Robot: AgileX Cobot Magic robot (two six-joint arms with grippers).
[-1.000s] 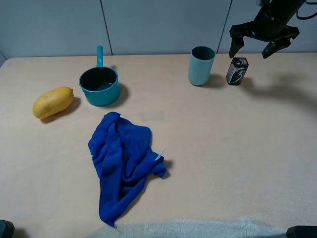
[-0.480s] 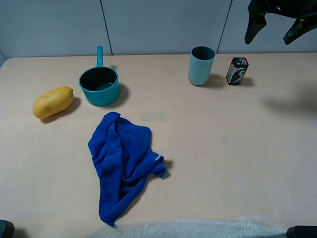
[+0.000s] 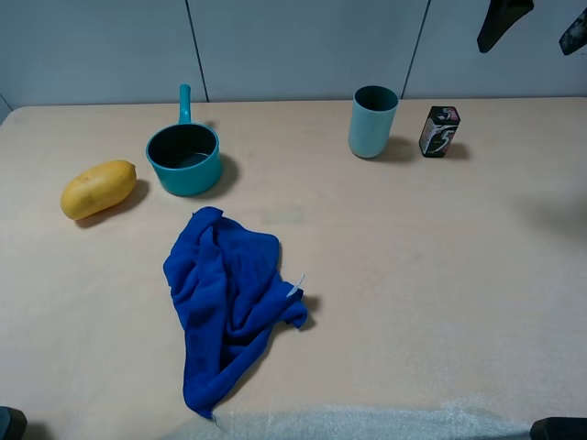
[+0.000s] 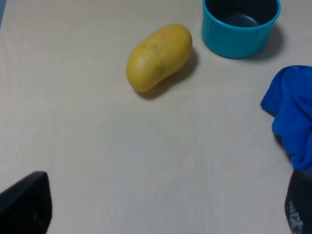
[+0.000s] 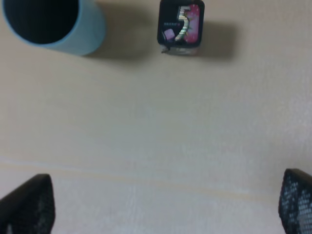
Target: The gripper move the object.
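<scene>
The object, a small black box (image 3: 439, 131) with pink, green and white marks, stands upright on the table just right of the teal cup (image 3: 373, 121). My right gripper (image 3: 537, 27) is open and empty, high above and to the right of the box, its fingers partly cut off by the frame's top edge. In the right wrist view the box (image 5: 181, 27) and the cup (image 5: 51, 22) lie far below the open right gripper (image 5: 161, 209). My left gripper (image 4: 161, 209) is open and empty above bare table.
A teal saucepan (image 3: 184, 158) and a yellow mango (image 3: 98, 189) sit at the left. A crumpled blue cloth (image 3: 225, 302) lies in the front middle. The left wrist view shows the mango (image 4: 158, 57), the saucepan (image 4: 241, 27) and the cloth's edge (image 4: 292, 112).
My right gripper has risen from just above the box up and to the right, open the whole time. The box stays standing beside the cup.
</scene>
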